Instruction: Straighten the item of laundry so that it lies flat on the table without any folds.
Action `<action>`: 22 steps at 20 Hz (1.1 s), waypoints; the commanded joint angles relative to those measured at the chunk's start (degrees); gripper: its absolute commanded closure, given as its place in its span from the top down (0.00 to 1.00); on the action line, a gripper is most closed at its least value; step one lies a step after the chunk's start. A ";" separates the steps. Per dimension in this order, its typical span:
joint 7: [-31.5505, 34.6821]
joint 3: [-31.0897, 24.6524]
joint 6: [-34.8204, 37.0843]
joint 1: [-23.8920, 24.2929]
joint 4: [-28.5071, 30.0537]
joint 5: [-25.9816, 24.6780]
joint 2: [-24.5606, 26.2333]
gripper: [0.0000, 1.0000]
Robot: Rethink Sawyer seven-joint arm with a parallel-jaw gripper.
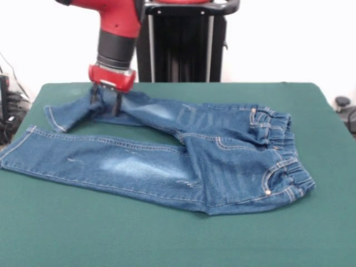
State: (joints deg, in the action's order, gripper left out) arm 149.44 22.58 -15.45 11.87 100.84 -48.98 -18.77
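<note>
The item of laundry (167,150), a small pair of blue jeans, lies across the table (167,239) with its elastic waistband at the right and both legs reaching left. The near leg lies flat, and its cuff reaches the table's left edge. The far leg is creased and angles down toward its cuff near the back left. My gripper (105,100) stands upright on that far leg, a short way in from the cuff. Its two fingers (118,103) are apart, with their tips down on the denim; the gripper is open.
The black pedestal (181,41) stands behind the table's far edge. Dark equipment shows past the left edge (8,100) and the right edge (345,108). Bare green tabletop runs along the front of the jeans.
</note>
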 commanded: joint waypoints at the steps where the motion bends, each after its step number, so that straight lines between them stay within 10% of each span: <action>1: -11.57 16.76 -21.79 -5.10 -2.94 20.00 12.34 1.00; 14: -5.71 13.68 -14.24 -4.26 -5.54 9.82 9.35 1.00; 22: 3.12 5.14 -7.06 -0.91 -5.20 -6.28 1.23 1.00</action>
State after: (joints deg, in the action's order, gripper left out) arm 149.44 36.39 -30.62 10.31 100.36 -47.57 -13.08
